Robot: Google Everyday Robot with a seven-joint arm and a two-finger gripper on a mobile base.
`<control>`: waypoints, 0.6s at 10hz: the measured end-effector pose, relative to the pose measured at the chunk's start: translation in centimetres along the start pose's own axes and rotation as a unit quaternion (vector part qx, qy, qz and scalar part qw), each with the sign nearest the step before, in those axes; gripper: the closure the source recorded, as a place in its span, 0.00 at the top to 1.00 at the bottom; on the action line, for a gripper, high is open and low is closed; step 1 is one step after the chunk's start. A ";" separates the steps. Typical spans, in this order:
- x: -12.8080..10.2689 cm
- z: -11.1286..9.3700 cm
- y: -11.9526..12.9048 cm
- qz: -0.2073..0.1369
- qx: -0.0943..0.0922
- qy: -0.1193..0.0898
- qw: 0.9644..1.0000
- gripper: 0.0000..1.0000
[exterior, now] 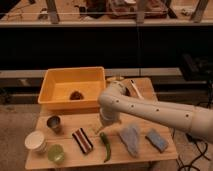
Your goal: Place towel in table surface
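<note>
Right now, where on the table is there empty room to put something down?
Bare wood lies between the metal cup and the gripper, just in front of the yellow bin. The front row is crowded: paper cup, green cup, striped bar, pepper, towel, sponge.

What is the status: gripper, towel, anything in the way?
Gripper low over table centre. Towel flat on table, unheld, apart from gripper. Green pepper beside towel, near gripper.

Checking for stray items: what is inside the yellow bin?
One small dark lump lies in the yellow bin. The arm hides its front right corner. The gripper hangs over the table before the bin.
</note>
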 end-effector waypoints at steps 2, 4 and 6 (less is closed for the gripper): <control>-2.8 -0.9 4.7 0.031 -0.019 -0.002 0.999 0.80; -3.9 -1.1 6.4 0.041 -0.026 -0.008 0.999 0.80; -3.7 -1.1 6.3 0.040 -0.024 -0.006 0.999 0.80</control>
